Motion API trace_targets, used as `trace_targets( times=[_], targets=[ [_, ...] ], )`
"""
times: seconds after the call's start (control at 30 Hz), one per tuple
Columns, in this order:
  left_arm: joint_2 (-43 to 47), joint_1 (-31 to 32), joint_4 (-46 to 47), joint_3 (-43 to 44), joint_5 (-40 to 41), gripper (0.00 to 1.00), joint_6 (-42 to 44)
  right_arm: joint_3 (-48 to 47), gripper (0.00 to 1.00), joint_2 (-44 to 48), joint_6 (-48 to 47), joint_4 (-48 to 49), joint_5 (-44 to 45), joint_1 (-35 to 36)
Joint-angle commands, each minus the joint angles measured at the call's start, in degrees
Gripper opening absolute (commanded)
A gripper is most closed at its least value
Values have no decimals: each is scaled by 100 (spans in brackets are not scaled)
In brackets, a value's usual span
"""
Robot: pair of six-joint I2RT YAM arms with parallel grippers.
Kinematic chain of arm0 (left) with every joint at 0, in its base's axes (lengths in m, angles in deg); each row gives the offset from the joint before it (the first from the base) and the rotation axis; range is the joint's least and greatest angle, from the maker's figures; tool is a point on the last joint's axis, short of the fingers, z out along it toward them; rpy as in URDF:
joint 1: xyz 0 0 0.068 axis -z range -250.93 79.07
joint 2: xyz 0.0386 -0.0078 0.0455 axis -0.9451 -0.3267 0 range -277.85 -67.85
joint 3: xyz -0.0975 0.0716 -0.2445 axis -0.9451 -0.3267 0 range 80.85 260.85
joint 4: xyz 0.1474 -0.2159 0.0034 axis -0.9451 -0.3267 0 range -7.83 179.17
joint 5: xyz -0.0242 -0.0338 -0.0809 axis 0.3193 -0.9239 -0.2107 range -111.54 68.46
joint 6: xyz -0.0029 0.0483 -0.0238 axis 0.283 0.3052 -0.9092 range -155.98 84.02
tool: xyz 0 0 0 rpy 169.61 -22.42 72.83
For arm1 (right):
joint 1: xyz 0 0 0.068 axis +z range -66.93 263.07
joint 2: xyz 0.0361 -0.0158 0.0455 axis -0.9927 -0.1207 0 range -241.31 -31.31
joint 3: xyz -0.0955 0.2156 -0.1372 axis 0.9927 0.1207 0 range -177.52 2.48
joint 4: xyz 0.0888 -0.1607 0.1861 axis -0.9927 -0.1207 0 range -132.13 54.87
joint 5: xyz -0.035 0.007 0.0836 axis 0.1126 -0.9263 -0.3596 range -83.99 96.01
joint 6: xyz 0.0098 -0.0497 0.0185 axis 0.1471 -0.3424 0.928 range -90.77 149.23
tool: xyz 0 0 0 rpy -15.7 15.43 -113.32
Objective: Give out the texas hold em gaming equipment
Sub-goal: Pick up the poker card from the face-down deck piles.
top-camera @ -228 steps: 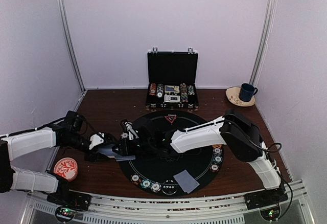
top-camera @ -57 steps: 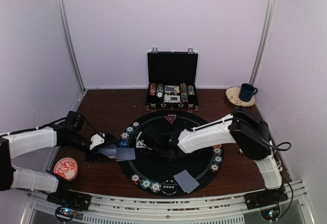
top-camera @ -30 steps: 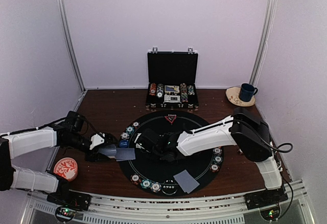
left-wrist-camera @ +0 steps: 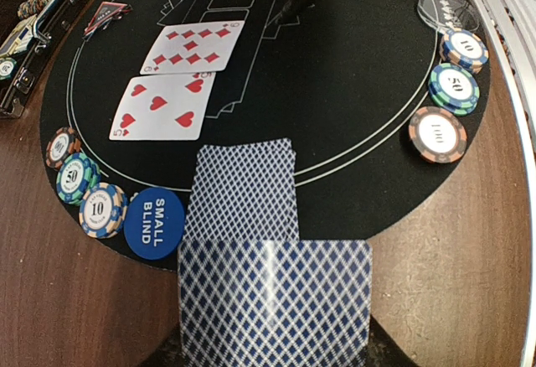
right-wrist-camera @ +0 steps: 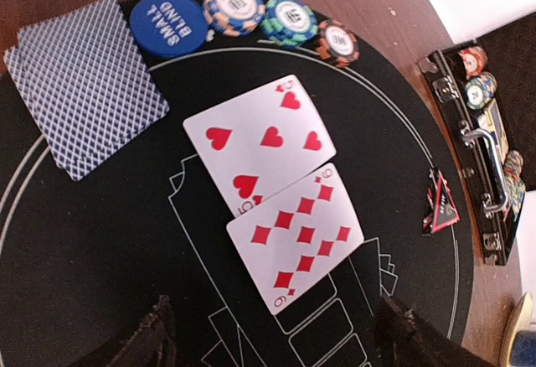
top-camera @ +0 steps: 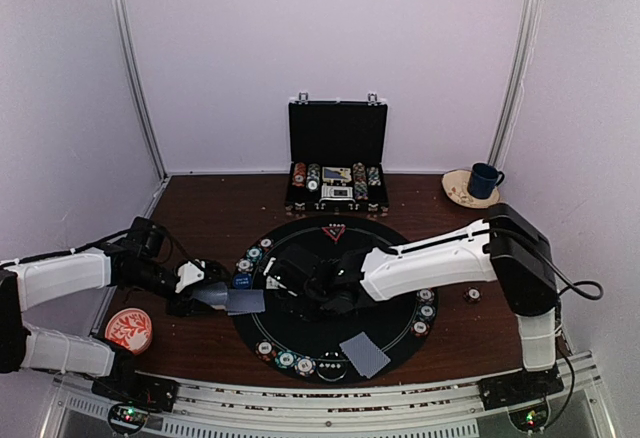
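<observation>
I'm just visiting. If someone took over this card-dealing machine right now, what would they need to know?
Left gripper: jaws shut on the deck, at the left edge of the mat.
Right gripper: jaws open, empty, over the five of hearts and nine of diamonds, both face up mid-mat.
Also placed: face-down cards beside the small blind button and chips; more face-down cards at the near edge.
Left: probably more board cards from the deck.
</observation>
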Motion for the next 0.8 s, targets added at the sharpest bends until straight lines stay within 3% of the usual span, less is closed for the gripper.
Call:
trace_targets(
  times=[0.0, 0.13, 0.43, 0.77],
  targets=[
    [8, -19, 157, 36, -54, 11, -62, 168, 91, 761, 651, 186, 24, 17],
    [34, -20, 152, 26, -58, 11, -67, 370, 98, 1164, 1322, 548, -314, -18],
    [75, -20, 154, 12, -70, 11, -69, 760, 100, 1316, 3148, 1649, -1871, -271],
    [102, -20, 82, 18, -129, 11, -9, 771, 100, 616, 4299, 2994, -2883, -278]
  ],
)
